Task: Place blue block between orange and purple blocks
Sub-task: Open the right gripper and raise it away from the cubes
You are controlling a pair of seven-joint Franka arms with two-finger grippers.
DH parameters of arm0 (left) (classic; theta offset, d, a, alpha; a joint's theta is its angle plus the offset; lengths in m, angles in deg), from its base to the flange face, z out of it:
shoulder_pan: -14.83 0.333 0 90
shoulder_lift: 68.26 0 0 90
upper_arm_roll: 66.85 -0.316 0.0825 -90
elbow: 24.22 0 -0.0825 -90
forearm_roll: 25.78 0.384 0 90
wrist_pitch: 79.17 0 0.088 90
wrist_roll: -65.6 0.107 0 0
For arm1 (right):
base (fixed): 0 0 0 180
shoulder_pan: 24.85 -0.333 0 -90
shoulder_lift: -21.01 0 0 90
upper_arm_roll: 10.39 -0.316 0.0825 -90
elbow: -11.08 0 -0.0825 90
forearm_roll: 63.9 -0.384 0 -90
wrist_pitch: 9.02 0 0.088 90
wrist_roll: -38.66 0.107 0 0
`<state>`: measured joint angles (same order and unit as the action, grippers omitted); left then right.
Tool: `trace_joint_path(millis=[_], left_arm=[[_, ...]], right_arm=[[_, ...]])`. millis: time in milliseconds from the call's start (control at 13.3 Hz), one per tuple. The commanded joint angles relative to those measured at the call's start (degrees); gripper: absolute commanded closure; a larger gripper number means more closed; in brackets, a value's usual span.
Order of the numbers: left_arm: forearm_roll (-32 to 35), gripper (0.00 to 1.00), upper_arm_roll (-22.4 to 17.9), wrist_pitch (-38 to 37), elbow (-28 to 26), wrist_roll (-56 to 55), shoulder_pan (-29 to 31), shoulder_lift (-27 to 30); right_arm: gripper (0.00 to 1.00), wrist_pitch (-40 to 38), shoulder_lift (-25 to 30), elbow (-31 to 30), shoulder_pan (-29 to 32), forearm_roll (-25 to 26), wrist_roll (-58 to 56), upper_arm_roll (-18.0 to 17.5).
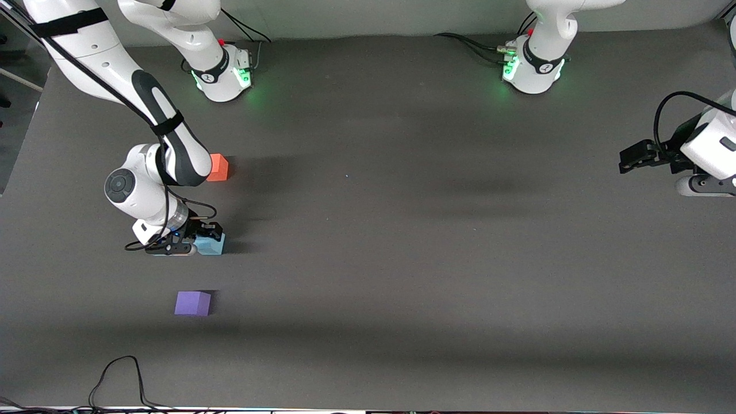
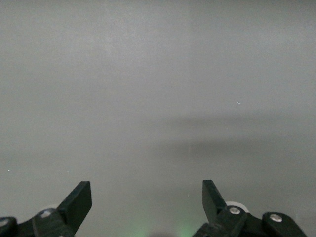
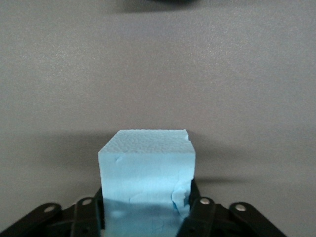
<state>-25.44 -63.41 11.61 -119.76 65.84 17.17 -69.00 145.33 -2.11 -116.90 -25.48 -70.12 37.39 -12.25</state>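
The blue block [image 1: 211, 244] is a light sky-blue cube between the fingers of my right gripper [image 1: 198, 240], which is opening around it low at the table. In the right wrist view the block [image 3: 146, 168] fills the space between the black fingers [image 3: 195, 200]. The orange block [image 1: 218, 167] sits on the table farther from the front camera, partly hidden by the right arm. The purple block [image 1: 193, 303] sits nearer to the camera. The blue block is roughly in line between them. My left gripper [image 1: 631, 156] is open and empty, waiting at the left arm's end of the table, also seen in its wrist view [image 2: 146, 192].
The dark grey table [image 1: 402, 230] has the two arm bases [image 1: 224, 72] along its farthest edge. A black cable [image 1: 118, 379] loops on the table near the front edge, toward the right arm's end.
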Motion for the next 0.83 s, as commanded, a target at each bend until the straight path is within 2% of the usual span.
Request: trace_joint_path(millis=[0,226,301,452,602,753], left_arm=[[-0.5,0.0,-0.4,0.4,0.0,-0.9,-0.7,0.1],[-0.5,0.0,-0.4,0.4,0.0,-0.9,-0.7,0.1],[-0.5,0.0,-0.4,0.4,0.0,-0.9,-0.7,0.1],[-0.5,0.0,-0.4,0.5,0.0,-0.9,-0.7,0.0],[-0.5,0.0,-0.4,0.4,0.0,-0.9,-0.7,0.0],[-0.5,0.0,-0.4,0.5,0.0,-0.9,-0.7,0.0]], right_arm=[[0.0,-5.1,4.8,0.3,-0.5,0.5,-1.0,0.3],[0.0,-16.4,16.0,1.2,-0.6,0.5,-1.4,0.3],[0.0,-21.6,19.2,3.2,-0.6,0.5,-1.3,0.2],[0.0,-35.1,23.7,10.0,-0.6,0.5,-1.0,0.0],[0.0,-43.9,26.8,16.5,-0.6,0.5,-1.0,0.2],[0.0,-51.8,27.6,23.4,-0.6,0.5,-0.7,0.3]])
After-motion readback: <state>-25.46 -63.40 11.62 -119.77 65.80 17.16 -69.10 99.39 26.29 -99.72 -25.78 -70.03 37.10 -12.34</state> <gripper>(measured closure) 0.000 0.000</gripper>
